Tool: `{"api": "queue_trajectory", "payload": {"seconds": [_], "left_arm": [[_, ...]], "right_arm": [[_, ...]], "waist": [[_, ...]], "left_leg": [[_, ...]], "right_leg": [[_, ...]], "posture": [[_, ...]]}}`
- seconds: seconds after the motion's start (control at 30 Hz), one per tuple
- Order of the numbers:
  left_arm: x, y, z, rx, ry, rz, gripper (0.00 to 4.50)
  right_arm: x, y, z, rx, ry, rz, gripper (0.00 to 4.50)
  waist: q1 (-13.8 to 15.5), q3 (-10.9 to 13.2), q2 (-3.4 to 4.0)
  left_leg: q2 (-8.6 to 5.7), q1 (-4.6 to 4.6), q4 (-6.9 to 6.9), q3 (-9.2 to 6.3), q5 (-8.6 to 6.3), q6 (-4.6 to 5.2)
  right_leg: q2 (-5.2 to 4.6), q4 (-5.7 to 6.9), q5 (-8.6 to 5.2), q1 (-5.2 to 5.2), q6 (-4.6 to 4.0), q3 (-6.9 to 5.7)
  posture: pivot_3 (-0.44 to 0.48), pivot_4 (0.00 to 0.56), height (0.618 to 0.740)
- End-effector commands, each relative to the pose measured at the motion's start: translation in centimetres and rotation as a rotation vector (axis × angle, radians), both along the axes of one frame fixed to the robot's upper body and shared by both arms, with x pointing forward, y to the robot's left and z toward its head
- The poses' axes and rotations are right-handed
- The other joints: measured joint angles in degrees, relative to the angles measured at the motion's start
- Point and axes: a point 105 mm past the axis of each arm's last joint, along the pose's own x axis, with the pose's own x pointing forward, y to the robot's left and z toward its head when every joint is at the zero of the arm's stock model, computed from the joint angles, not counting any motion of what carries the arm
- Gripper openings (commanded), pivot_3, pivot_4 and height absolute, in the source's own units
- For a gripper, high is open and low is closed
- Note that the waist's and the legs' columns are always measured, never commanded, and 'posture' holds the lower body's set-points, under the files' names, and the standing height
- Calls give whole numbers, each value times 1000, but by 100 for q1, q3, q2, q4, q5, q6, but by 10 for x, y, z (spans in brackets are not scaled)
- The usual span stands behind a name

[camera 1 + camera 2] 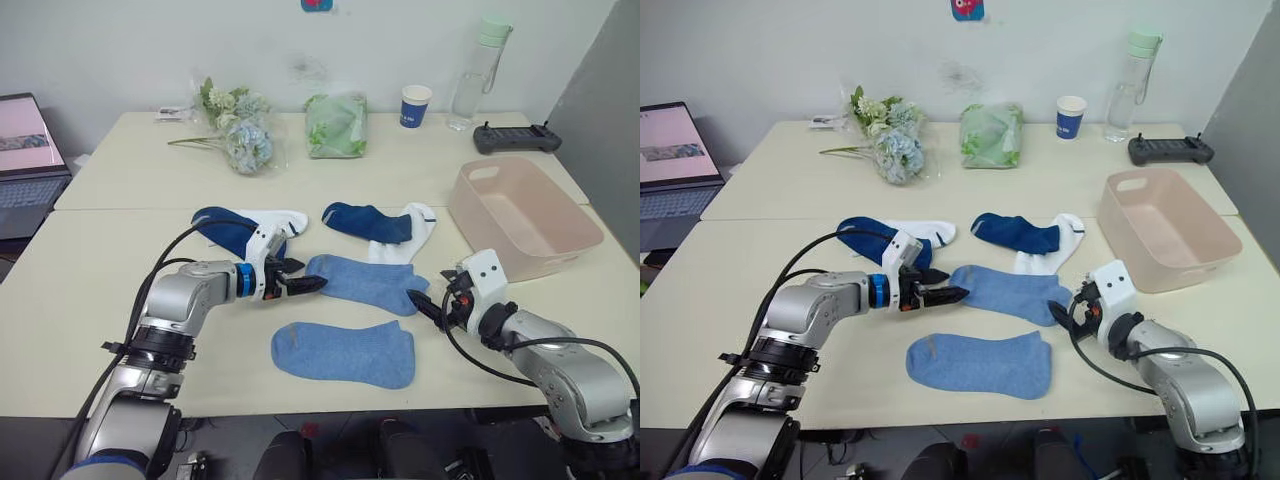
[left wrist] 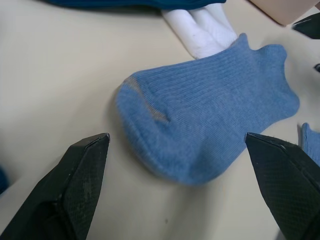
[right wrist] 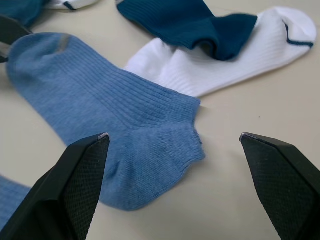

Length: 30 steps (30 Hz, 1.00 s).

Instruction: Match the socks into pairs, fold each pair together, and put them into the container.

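Six socks lie mid-table. One light blue sock (image 1: pixel 365 283) lies between my grippers. My left gripper (image 1: pixel 308 285) is open at its toe end (image 2: pixel 150 130), and my right gripper (image 1: pixel 428 303) is open at its cuff end (image 3: pixel 165 145). Neither holds anything. A second light blue sock (image 1: pixel 345 353) lies flat nearer the front edge. Further back, a navy sock (image 1: pixel 225 228) overlaps a white sock (image 1: pixel 285 219), and another navy sock (image 1: pixel 365 220) overlaps a white sock (image 1: pixel 410 232). The pale pink container (image 1: pixel 560 245) stands empty at the right.
Along the back of the table are a flower bunch (image 1: pixel 235 128), a green bag (image 1: pixel 336 125), a blue paper cup (image 1: pixel 416 105), a clear bottle (image 1: pixel 478 72) and a black controller (image 1: pixel 515 138). A laptop (image 1: pixel 25 150) sits at the far left.
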Motion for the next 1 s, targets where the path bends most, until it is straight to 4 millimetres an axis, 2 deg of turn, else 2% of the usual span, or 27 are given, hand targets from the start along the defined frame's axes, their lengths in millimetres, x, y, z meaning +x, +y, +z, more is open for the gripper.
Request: {"api": "queue_trajectory", "payload": {"seconds": [0.03, 0.17, 0.2, 0.23, 0.33, 0.53, 0.67, 0.73, 0.83, 0.9, 1.0], "left_arm": [[7, -4, 6, 5, -32, 5, 4500], [11, -6, 0, 9, -4, 29, 3620], [12, -7, -2, 11, 1, 31, 3260], [12, -8, -3, 9, 8, 33, 2925], [11, -10, -5, 2, 25, 30, 1985], [6, -13, -5, -18, 49, 3, 21], [10, -7, -3, -35, 43, 32, 0], [11, -2, 3, -53, 26, 41, 0], [6, 10, 33, -164, -2, 39, 0], [-1, 16, 42, -186, 1, 25, 0], [-23, 40, 50, -181, 38, -3, 0]], "right_arm": [[7, -1, 6, 43, -10, -12, 4471], [19, 1, -1, 87, 46, -59, 4500], [20, 3, -2, 102, 59, -59, 4500], [20, 5, -1, 110, 62, -52, 4311], [18, 12, 1, 108, 63, -22, 3563], [17, 17, 7, 129, 54, -10, 1341], [16, 18, 13, 150, 36, -11, 30], [14, 22, 22, 179, 3, 8, 30], [2, 33, 45, 225, -50, 87, 30], [-4, 35, 53, 240, -62, 113, 30], [-25, 45, 65, 291, -69, 175, 30]], "waist": [[-5, 0, 0], [-15, 0, 0], [-6, 0, 0], [-3, 0, 0], [2, 0, 0], [2, 0, 0], [0, 0, 0], [0, 0, 1], [-18, 0, 1], [-29, 0, 0], [-34, -1, 2]], "left_leg": [[0, 0, 0, 2, 0, 0], [1, 0, 0, 3, 0, 0], [2, 1, 0, 2, 0, 0], [1, 1, 0, 1, 0, 0], [0, -1, 0, 1, 0, 0], [-2, -3, 0, 3, 0, 0], [-1, -1, 0, 1, 0, 0], [-1, -1, 0, 1, 0, 0], [1, -4, 0, 1, 0, 0], [3, -13, -1, 2, 0, -1], [6, -13, -8, 0, 0, -1]], "right_leg": [[0, -1, 0, 0, 0, 2], [0, -1, 0, -2, 0, 2], [0, 1, 0, -2, 0, 2], [0, 1, 0, -2, -1, 1], [-1, -2, 0, -2, 0, 2], [-5, -4, 0, -2, 0, 2], [-4, 0, 0, -2, 0, 0], [-4, 0, 0, -2, 0, 0], [-5, 0, 0, -7, 0, 1], [-4, 1, 0, -20, 0, 5], [-4, 2, 0, -26, 0, 5]], "posture": [[0, 150, 740], [0, 150, 740], [0, 150, 740], [0, 150, 740], [0, 150, 740], [0, 150, 740], [0, 150, 740], [0, 150, 740], [0, 150, 740], [0, 150, 740], [0, 150, 740]]}}
